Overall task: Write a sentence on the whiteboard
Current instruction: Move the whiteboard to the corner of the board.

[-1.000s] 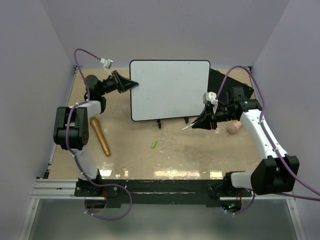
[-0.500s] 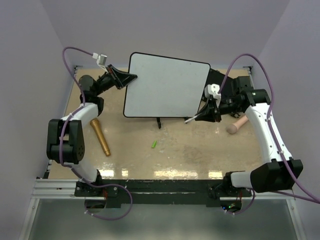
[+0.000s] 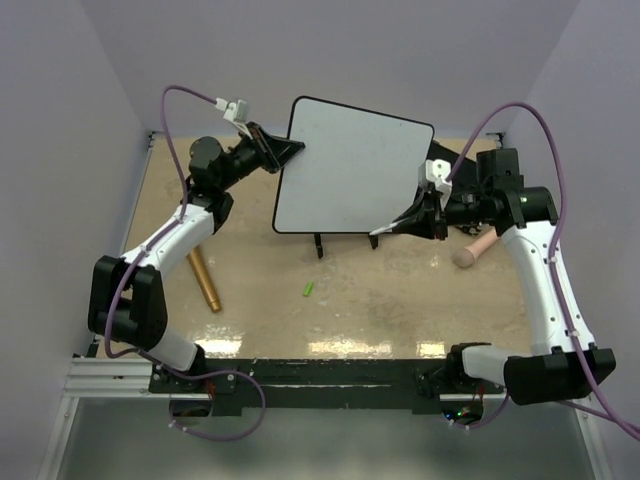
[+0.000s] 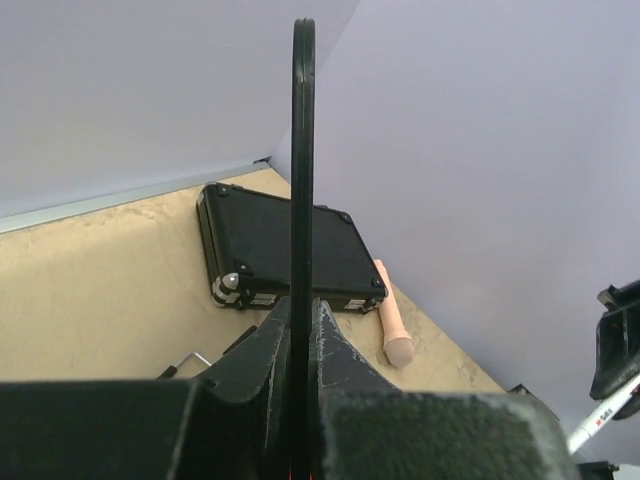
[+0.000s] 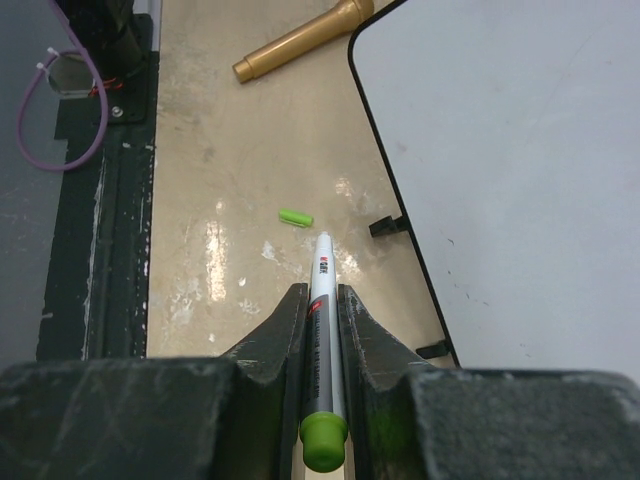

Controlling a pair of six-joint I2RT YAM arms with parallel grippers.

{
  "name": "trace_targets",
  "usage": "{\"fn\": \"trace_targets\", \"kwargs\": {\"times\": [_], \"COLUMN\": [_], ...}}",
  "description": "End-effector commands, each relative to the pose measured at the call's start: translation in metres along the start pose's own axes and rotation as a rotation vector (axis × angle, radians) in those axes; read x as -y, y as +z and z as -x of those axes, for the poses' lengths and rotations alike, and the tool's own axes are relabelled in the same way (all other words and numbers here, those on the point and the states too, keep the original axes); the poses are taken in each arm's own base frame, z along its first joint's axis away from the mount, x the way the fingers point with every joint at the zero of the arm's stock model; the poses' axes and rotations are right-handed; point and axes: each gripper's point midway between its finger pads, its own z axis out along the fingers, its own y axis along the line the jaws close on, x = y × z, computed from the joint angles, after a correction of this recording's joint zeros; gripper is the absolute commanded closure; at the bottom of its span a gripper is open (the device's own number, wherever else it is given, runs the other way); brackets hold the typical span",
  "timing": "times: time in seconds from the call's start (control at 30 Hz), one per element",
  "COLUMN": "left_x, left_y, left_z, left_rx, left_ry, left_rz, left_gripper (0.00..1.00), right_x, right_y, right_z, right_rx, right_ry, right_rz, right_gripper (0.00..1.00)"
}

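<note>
My left gripper (image 3: pixel 297 149) is clamped on the edge of the whiteboard (image 3: pixel 350 170), holding it tilted up at the far middle of the table (image 3: pixel 400 300), and my right gripper (image 5: pixel 320 292) is pinched on the marker (image 5: pixel 322 350), so I should brace the whiteboard firmly and bring the tip squarely, lightly onto its face.

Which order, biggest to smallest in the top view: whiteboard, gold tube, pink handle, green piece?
1. whiteboard, by far the largest.
2-3. gold tube, then pink handle. This is unsure, since the arms hide part of each.
4. green piece, the smallest.
</note>
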Motion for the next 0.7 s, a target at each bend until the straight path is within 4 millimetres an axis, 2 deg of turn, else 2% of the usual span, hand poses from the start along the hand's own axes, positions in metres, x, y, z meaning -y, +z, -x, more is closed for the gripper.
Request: {"fn": "trace_targets", "kwargs": {"times": [0.0, 0.17, 0.23, 0.27, 0.3, 0.33, 0.37, 0.4, 0.43, 0.47, 0.5, 0.53, 0.57, 0.6, 0.63, 0.67], "left_x": [0.031, 0.039, 0.046, 0.055, 0.051, 0.050, 0.059, 0.053, 0.064, 0.067, 0.061, 0.070, 0.074, 0.070, 0.076, 0.071], "left_y": [0.025, 0.031, 0.031, 0.025, 0.021, 0.017, 0.009, 0.002, -0.006, -0.011, -0.019, -0.027, -0.031, -0.039, -0.046, -0.054], "left_z": [0.060, 0.050, 0.033, 0.034, 0.018, 0.010, 0.012, -0.009, -0.004, -0.010, -0.026, -0.023, -0.031, -0.048, -0.050, -0.070], "left_rx": [0.155, 0.133, 0.109, 0.119, 0.108, 0.095, 0.108, 0.082, 0.109, 0.104, 0.087, 0.103, 0.097, 0.074, 0.079, 0.044], "left_ry": [0.124, 0.105, 0.085, 0.084, 0.063, 0.037, 0.034, 0.010, 0.002, -0.008, -0.024, -0.030, -0.039, -0.052, -0.058, -0.072], "left_rz": [0.023, 0.077, 0.095, 0.090, 0.125, 0.142, 0.133, 0.159, 0.142, 0.140, 0.165, 0.150, 0.141, 0.151, 0.136, 0.146], "left_gripper": [1.00, 1.00, 1.00, 1.00, 1.00, 1.00, 1.00, 1.00, 1.00, 1.00, 1.00, 1.00, 1.00, 1.00, 1.00, 1.00], "right_x": [0.001, 0.002, -0.001, -0.002, 0.000, -0.003, -0.003, -0.001, -0.002, -0.002, -0.002, -0.003, -0.004, -0.003, -0.004, -0.004], "right_y": [-0.009, -0.011, -0.013, -0.013, -0.013, -0.015, -0.014, -0.014, -0.015, -0.014, -0.014, -0.013, -0.012, -0.012, -0.011, -0.010], "right_z": [0.024, 0.029, 0.032, 0.034, 0.033, 0.037, 0.033, 0.033, 0.032, 0.030, 0.028, 0.027, 0.024, 0.023, 0.024, 0.019], "right_rx": [0.034, 0.046, 0.058, 0.064, 0.071, 0.078, 0.076, 0.073, 0.072, 0.070, 0.067, 0.066, 0.066, 0.071, 0.076, 0.076], "right_ry": [-0.028, -0.021, -0.024, -0.024, -0.011, -0.026, -0.017, -0.019, -0.019, -0.014, -0.007, -0.006, -0.002, -0.004, -0.007, 0.007], "right_rz": [-0.061, -0.102, -0.113, -0.118, -0.131, -0.145, -0.148, -0.158, -0.163, -0.161, -0.158, -0.158, -0.154, -0.153, -0.153, -0.148], "right_gripper": [1.00, 1.00, 1.00, 1.00, 1.00, 1.00, 1.00, 1.00, 1.00, 1.00, 1.00, 1.00, 1.00, 1.00, 1.00, 1.00]}}
